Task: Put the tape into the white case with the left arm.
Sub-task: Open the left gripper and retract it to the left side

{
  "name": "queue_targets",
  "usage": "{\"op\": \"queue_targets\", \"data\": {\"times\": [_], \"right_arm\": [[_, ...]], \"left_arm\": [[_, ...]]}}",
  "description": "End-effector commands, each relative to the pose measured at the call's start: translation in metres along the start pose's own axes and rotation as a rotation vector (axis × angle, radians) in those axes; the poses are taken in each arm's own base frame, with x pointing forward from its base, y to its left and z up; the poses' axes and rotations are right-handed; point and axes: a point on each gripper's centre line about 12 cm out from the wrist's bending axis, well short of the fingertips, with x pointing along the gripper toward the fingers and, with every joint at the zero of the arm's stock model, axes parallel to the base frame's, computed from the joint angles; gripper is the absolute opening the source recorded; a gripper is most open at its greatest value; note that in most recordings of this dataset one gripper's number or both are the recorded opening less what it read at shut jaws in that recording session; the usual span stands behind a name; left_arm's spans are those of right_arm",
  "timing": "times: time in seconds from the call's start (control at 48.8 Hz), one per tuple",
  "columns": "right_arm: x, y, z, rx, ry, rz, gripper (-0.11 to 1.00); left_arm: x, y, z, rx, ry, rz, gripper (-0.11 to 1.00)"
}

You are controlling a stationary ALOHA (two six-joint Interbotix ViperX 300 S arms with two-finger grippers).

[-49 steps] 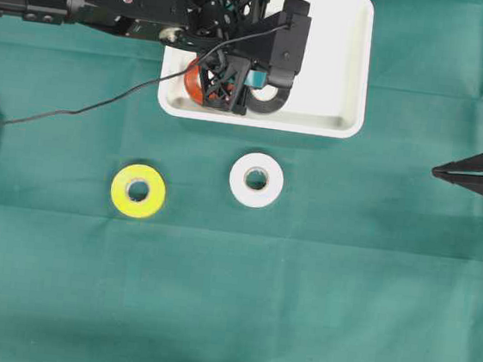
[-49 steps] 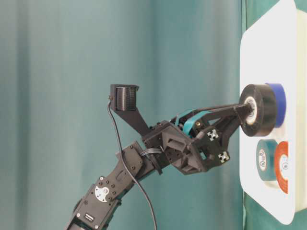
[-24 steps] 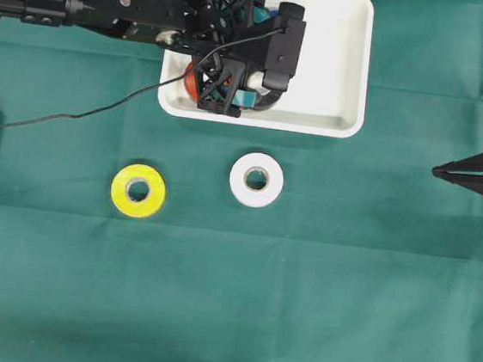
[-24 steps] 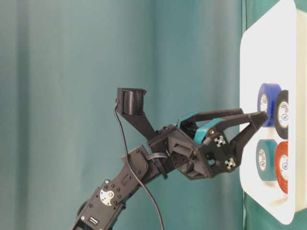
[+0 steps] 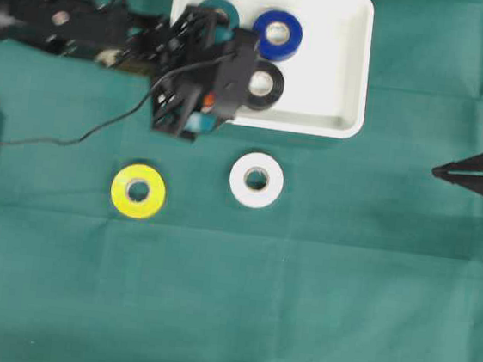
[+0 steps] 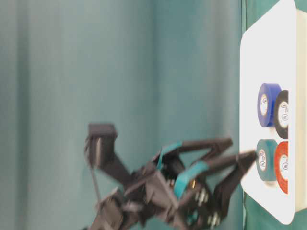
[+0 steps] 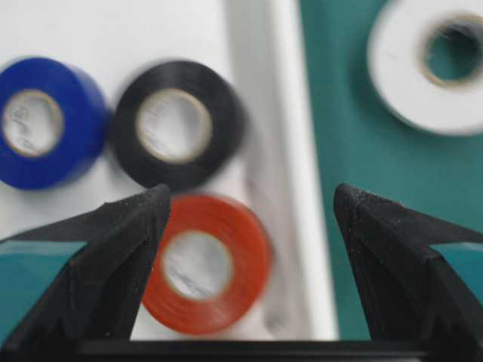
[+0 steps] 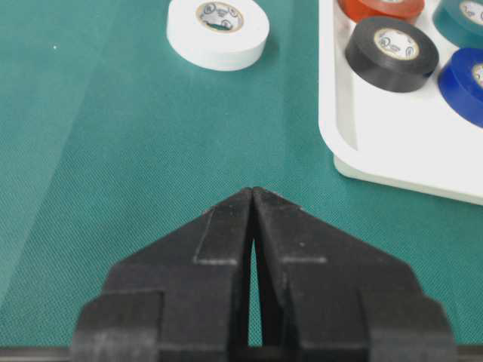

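Black tape (image 5: 264, 83) now lies in the white case (image 5: 349, 63); left pincer (image 7: 249, 219) has released, withdrawn.

My left gripper (image 5: 198, 114) hangs blurred over the white case's (image 5: 340, 62) lower-left rim. Blue (image 5: 278, 34), black (image 5: 263, 84) and teal rolls (image 5: 222, 10) lie inside; yellow (image 5: 138, 191) and white rolls (image 5: 256, 180) sit on the green cloth (image 5: 297, 308).

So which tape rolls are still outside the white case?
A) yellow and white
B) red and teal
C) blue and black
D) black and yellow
A: the yellow roll and the white roll lie on the green cloth, outside the case.
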Motion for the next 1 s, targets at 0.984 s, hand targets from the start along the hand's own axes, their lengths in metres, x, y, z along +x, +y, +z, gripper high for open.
{"op": "queue_targets", "data": {"times": [0.984], "right_arm": [[0.001, 0.0, 0.005, 0.0, -0.017, 0.0, -0.09]], "left_arm": [[-0.101, -0.069, -0.077, -0.07, -0.252, -0.003, 0.88]]}}
